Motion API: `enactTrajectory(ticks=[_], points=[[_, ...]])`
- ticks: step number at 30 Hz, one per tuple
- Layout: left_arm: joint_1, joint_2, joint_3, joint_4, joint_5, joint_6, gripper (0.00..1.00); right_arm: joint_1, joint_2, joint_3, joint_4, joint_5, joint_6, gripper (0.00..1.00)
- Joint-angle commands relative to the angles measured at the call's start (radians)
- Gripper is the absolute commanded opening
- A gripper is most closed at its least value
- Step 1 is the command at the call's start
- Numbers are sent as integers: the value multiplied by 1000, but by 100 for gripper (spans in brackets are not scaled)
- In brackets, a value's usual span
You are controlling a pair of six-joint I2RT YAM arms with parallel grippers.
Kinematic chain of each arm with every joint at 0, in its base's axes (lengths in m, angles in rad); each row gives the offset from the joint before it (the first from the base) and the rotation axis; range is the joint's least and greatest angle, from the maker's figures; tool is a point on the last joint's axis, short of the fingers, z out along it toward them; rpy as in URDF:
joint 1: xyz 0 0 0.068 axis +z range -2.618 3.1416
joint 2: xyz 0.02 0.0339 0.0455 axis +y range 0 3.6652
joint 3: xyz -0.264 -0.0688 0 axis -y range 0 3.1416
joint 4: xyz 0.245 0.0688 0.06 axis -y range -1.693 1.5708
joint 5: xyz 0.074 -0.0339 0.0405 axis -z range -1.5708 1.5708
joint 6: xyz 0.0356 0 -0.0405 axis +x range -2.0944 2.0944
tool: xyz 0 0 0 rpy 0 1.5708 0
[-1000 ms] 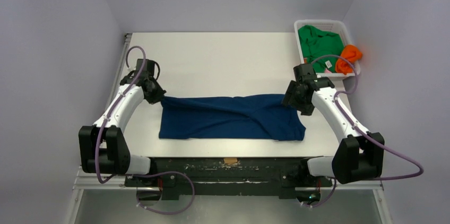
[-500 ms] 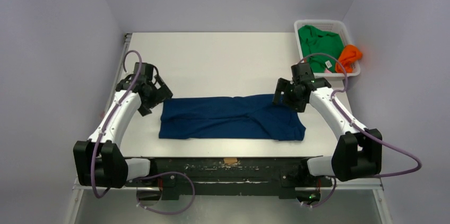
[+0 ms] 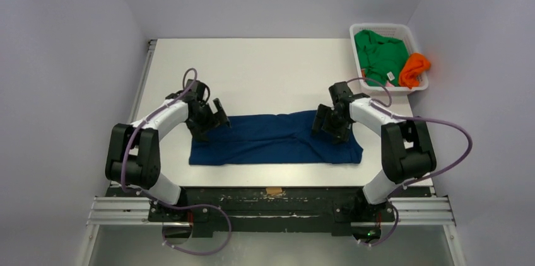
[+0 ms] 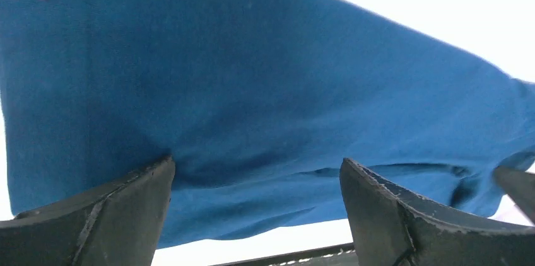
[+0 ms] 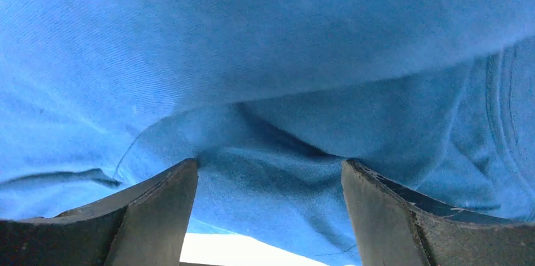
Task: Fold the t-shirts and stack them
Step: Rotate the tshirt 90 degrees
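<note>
A dark blue t-shirt [image 3: 274, 141] lies folded into a long flat band across the table's near middle. My left gripper [image 3: 219, 118] hovers over its far left end, open, and in the left wrist view [image 4: 255, 171] blue cloth [image 4: 265, 89] spreads between the wide-apart fingers. Over the shirt's far right end, my right gripper [image 3: 324, 125] is open too, and the right wrist view [image 5: 270, 168] shows rumpled blue cloth [image 5: 271, 58] between its fingers. A green t-shirt [image 3: 377, 55] and an orange t-shirt [image 3: 415, 69] lie in the basket.
The white lattice basket [image 3: 380, 27] stands at the table's far right corner, with the orange cloth hanging over its right rim. Bare white tabletop [image 3: 265, 70] stretches behind the blue shirt. A black rail [image 3: 271, 196] runs along the near edge.
The left gripper has let go of the blue shirt's far left corner and opened; the right, already open, has opened a little wider. Both arms swung inward over the shirt's ends. The shirt's far edge has settled flat.
</note>
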Motion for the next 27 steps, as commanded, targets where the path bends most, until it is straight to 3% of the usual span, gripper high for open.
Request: enactTrajectory(ticks=[1,9,15,22,27], points=[[-31,-22,-73,40,32,-33,100,-31,173,118,128,75,36,82],[-191,-55,-173,105,-17,-182,100,-36,445,451,69,81,-21,82],[-308,-32,-188,130,-28,-269,100,-31,716,838,13,9,-45,80],[-432,22,-104,131,-65,-331,100,42,1016,1320,-30,-38,2,83],[-523,45,-84,131,-74,-384,100,65,1095,1413,182,-88,67,89]])
